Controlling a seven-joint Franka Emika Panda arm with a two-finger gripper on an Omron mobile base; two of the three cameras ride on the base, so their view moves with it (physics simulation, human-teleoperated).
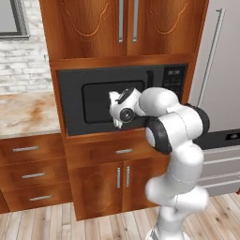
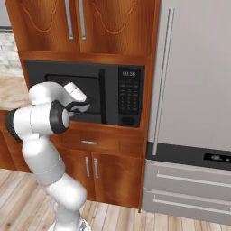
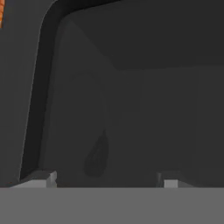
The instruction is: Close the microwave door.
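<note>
The door sits flush in the microwave, centre of both base views, its window spread close ahead of the gripper. The fingertips stand well apart at the bottom of the hand view, jaws open and holding nothing; whether they touch the panel I cannot tell. The arm bends at the elbow, the hand pointing straight at the window. The handle lies right of the hand, the keypad beyond it, the fridge further right.
</note>
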